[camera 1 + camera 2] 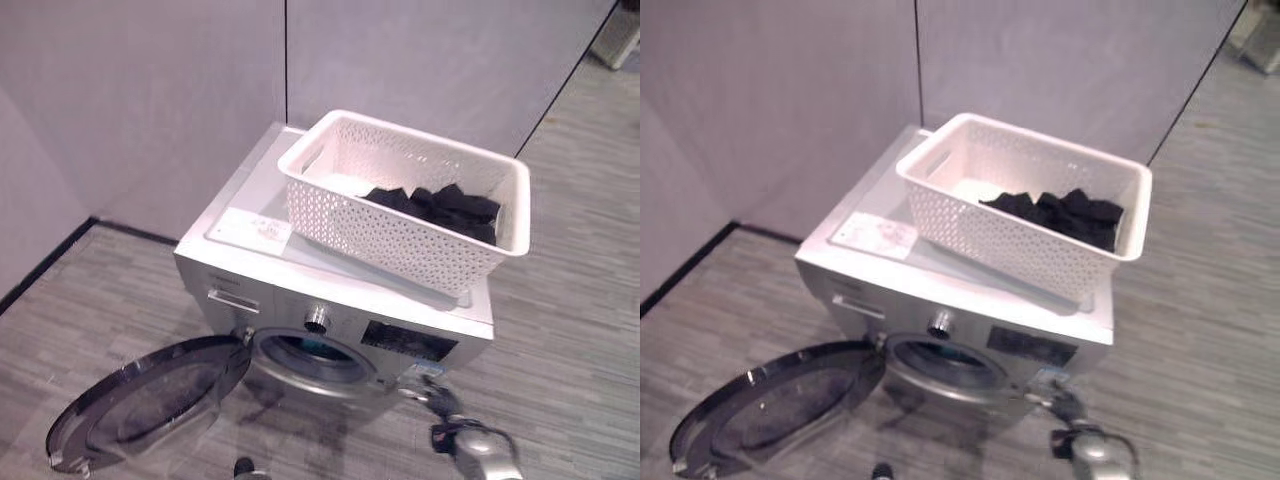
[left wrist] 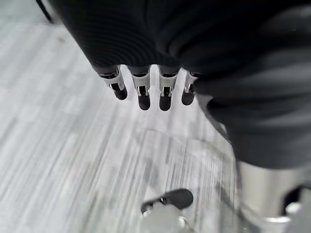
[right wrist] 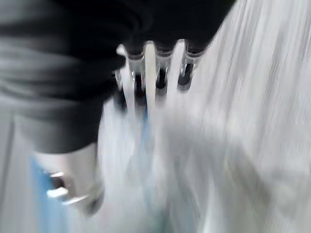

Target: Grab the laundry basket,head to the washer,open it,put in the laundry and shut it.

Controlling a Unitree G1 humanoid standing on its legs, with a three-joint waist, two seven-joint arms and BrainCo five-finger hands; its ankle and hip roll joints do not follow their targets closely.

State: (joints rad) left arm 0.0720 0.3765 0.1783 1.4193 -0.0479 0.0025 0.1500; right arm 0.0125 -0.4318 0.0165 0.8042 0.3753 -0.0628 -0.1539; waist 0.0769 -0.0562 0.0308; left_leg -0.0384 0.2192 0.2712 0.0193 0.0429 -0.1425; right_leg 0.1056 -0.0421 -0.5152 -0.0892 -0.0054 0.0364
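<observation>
Grey plank floor, plain walls. The washer (image 1: 330, 300) stands with its door (image 1: 150, 400) open; the white basket (image 1: 400, 200) rests on top. The dark laundry (image 1: 440, 208) looks soft and light, best bunched from above. The left hand (image 2: 146, 92) and right hand (image 3: 160, 73) hang with relaxed fingers, holding nothing.

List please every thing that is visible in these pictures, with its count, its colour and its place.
Washer: one, silver-grey, on the floor by the wall.
Washer door: one, dark glass in a silver ring, swung open to the washer's left.
Laundry basket: one, white, perforated, on top of the washer.
Laundry: one dark heap, inside the basket.
Sheet: one, white, on the washer top beside the basket.
Floor: grey planks.
Left hand: fingers straight, empty, above the floor.
Right hand: fingers straight, empty.
</observation>
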